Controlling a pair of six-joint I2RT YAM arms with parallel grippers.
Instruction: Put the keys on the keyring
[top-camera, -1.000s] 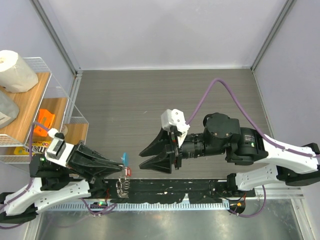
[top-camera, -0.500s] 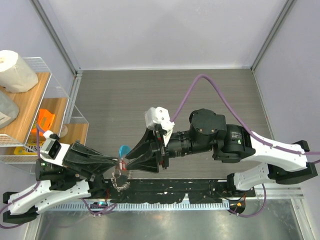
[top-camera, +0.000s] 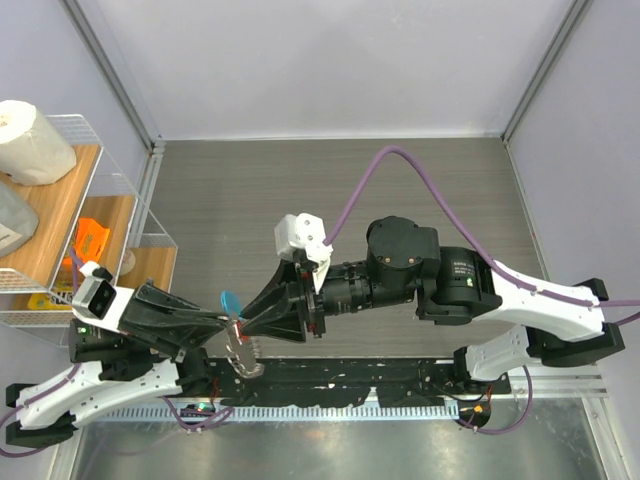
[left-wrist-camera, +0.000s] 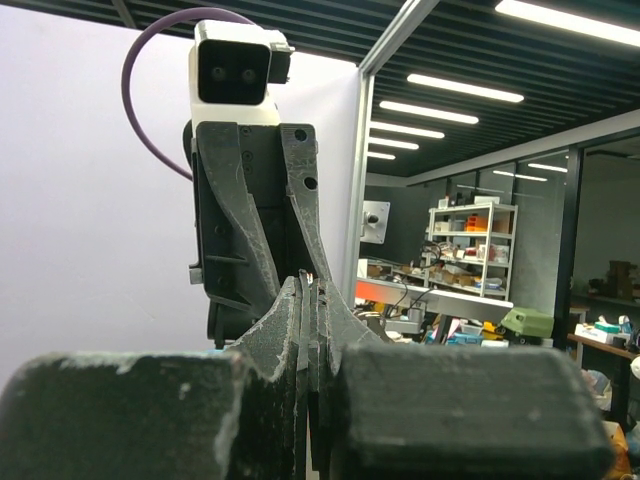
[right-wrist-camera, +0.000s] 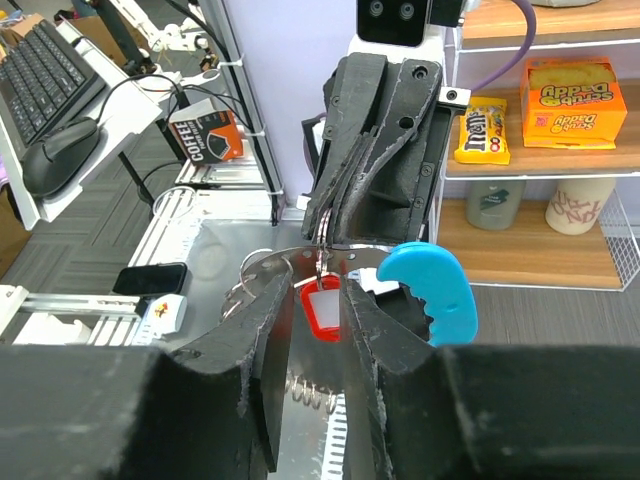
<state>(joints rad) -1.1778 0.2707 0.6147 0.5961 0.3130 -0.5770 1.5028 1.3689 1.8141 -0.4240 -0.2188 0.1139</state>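
The left gripper (right-wrist-camera: 325, 238) is seen with its fingers pressed tightly together. The ball chain of the keyring (right-wrist-camera: 262, 264) is pinched at their tips, high above the near edge of the table (top-camera: 330, 190). From that pinch the chain is looped out to one side and down. In the top view it is seen hanging toward the black rail at the arms' bases. The light-blue crescent tag (right-wrist-camera: 432, 292) is carried on the same chain, just beside the pinch point and clear of both grippers.

The red-headed key (right-wrist-camera: 320, 308) is hung by a small metal ring directly under the left gripper's tips, with its head turned flat toward the right wrist camera.

The right gripper (right-wrist-camera: 315, 292) is brought tip to tip against the left one, and its jaws are held narrowly parted. The key's red head is framed between its two fingers (right-wrist-camera: 262, 340). Whether the head is touched by them cannot be told.

A wire shelf (top-camera: 150, 205) is set at the table's left edge, with a paper towel roll (top-camera: 32, 140) standing on its top board, well apart from the grippers.
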